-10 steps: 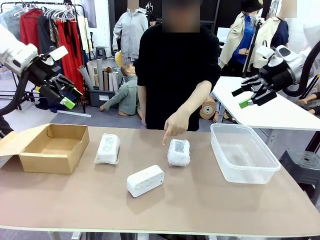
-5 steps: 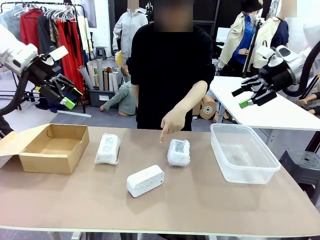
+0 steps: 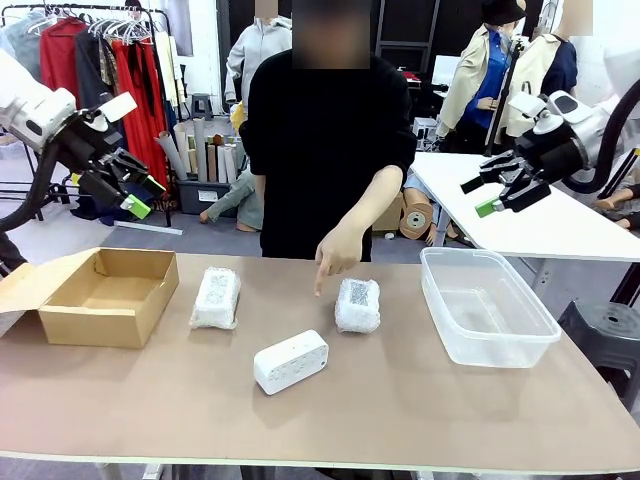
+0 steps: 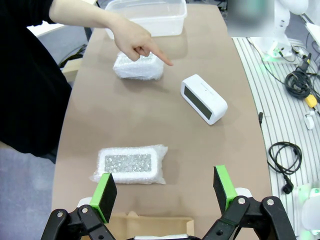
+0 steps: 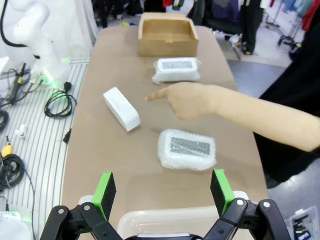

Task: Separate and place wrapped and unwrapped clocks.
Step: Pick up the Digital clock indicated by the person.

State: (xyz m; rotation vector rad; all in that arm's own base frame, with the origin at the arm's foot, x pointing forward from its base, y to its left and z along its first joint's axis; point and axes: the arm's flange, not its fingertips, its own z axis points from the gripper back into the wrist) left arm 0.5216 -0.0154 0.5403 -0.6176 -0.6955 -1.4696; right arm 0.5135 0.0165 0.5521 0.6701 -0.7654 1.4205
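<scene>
Two bubble-wrapped clocks lie on the brown table: one left of centre point(image 3: 216, 297) point(image 4: 129, 164) point(image 5: 176, 69), one right of centre point(image 3: 357, 305) point(image 4: 138, 66) point(image 5: 187, 148). A bare white clock point(image 3: 291, 361) point(image 4: 203, 98) point(image 5: 121, 108) lies nearer the front edge. The person's hand point(image 3: 337, 252) point(image 4: 135, 42) point(image 5: 184, 99) points a finger down between the clocks. My left gripper point(image 3: 136, 193) point(image 4: 164, 191) hangs open, high above the cardboard box. High over the tub, my right gripper point(image 3: 485, 195) point(image 5: 162, 193) is open too. Both are empty.
An open brown cardboard box point(image 3: 105, 294) point(image 5: 167, 33) sits at the table's left end. A clear plastic tub point(image 3: 486, 305) point(image 4: 146, 14) stands at the right end. A second white table point(image 3: 540, 220) is behind the right arm.
The person's pointing hand has drifted left, away from the right wrapped clock. Both arms and all clocks have stayed put.
</scene>
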